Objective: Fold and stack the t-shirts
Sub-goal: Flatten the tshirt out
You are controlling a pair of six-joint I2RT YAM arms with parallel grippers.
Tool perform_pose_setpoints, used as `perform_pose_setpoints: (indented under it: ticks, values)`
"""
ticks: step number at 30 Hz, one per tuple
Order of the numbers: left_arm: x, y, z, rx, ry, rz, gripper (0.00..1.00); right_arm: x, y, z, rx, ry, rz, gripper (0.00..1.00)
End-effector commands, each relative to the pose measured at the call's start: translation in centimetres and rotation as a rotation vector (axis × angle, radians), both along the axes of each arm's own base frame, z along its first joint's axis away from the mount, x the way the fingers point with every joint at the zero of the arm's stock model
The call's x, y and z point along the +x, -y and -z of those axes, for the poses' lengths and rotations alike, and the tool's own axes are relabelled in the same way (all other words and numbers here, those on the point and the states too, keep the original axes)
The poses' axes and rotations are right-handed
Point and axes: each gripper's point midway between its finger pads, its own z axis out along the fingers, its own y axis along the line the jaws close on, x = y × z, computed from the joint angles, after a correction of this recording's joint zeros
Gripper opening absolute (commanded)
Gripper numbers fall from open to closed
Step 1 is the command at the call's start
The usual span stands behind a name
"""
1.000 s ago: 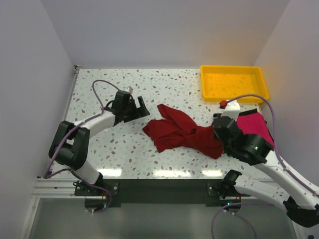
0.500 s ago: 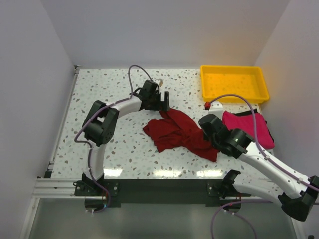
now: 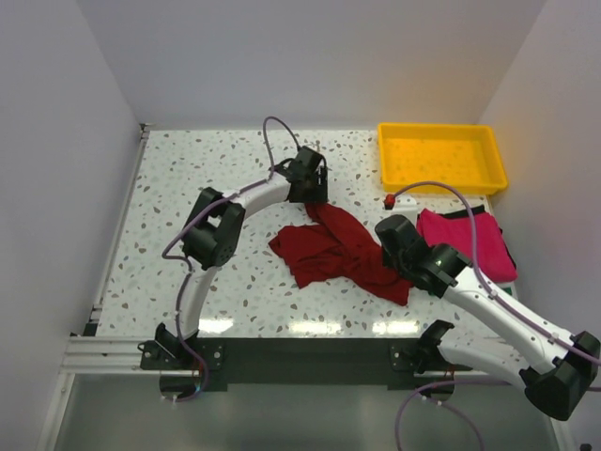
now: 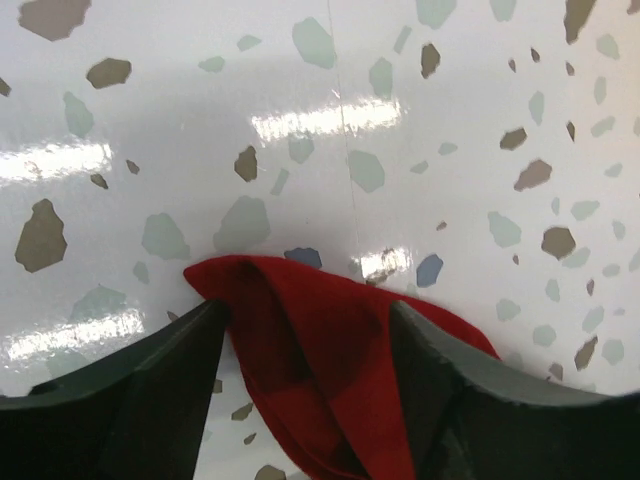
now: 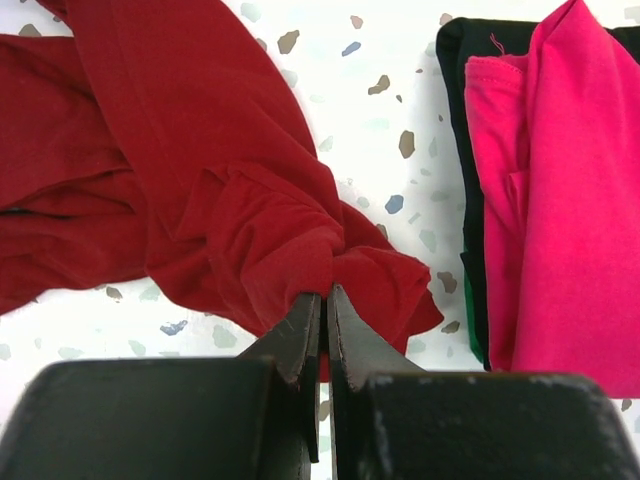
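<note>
Since the earlier frame the left gripper (image 4: 310, 325) has swung right; its jaws stand wide astride a corner of the crumpled dark red cloth t-shirt (image 3: 329, 249). The right gripper (image 5: 322, 308) is pinched closed on a fold of that shirt, with the folded magenta-pink cloth t-shirt (image 5: 560, 200) to its right.

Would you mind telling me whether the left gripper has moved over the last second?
Yes. The left gripper has swung rightward, toward the yellow tray, and now straddles the maroon t-shirt at its far corner.

1 dark red t-shirt (image 3: 333, 249), 1 pink t-shirt (image 3: 470, 240), 1 black t-shirt (image 5: 480, 35), 1 yellow tray (image 3: 441, 160)
</note>
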Motion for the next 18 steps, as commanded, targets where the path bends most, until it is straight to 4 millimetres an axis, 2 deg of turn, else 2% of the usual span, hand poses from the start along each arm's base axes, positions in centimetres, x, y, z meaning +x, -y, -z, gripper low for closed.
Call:
perform_pose_setpoints:
  ticks: [1, 5, 8, 9, 10, 12, 13, 14, 15, 16, 17, 18]
  values:
    - [-1.4, -1.6, 2.7, 0.166, -0.070, -0.091, 0.68, 0.6, -0.6, -0.3, 0.036, 0.028, -0.020, 0.00]
    - [-2.1, -2.5, 4.3, 0.270, -0.092, -0.124, 0.52, 0.7, -0.1, 0.0, 0.032, 0.028, -0.011, 0.00]
    - [-2.8, -2.9, 5.4, 0.294, -0.112, -0.127, 0.33, 0.7, 0.2, 0.0, 0.034, 0.034, -0.008, 0.00]
    - [-2.9, -3.0, 5.7, 0.296, -0.116, -0.126, 0.10, 0.8, 0.2, -0.1, 0.039, 0.040, -0.005, 0.00]
    - [-2.9, -3.2, 5.7, 0.304, -0.116, -0.130, 0.00, 0.9, 0.3, -0.1, 0.038, 0.044, -0.006, 0.00]
    - [-2.7, -3.2, 4.8, 0.300, -0.096, -0.129, 0.00, 1.1, 0.4, -0.3, 0.036, 0.053, -0.006, 0.00]
    - [-2.4, -3.6, 4.0, 0.309, -0.074, -0.135, 0.00, 1.4, 0.5, -0.9, 0.034, 0.067, -0.001, 0.00]
    - [-1.9, -3.6, 1.6, 0.290, -0.025, -0.141, 0.00, 1.6, 0.4, -1.3, 0.036, 0.079, 0.001, 0.00]
    - [-1.4, -3.8, 0.1, 0.283, 0.011, -0.154, 0.00, 1.9, 0.5, -1.8, 0.036, 0.089, 0.006, 0.00]
    - [-0.9, -5.1, -1.3, 0.307, 0.055, -0.196, 0.00, 2.5, 0.5, -3.1, 0.042, 0.118, 0.011, 0.00]
    - [-0.4, -5.7, -5.3, 0.274, 0.124, -0.225, 0.00, 2.9, 0.8, -4.0, 0.040, 0.146, 0.028, 0.00]
    - [0.0, -6.3, -7.3, 0.258, 0.166, -0.248, 0.00, 3.3, 0.9, -4.8, 0.040, 0.165, 0.037, 0.00]
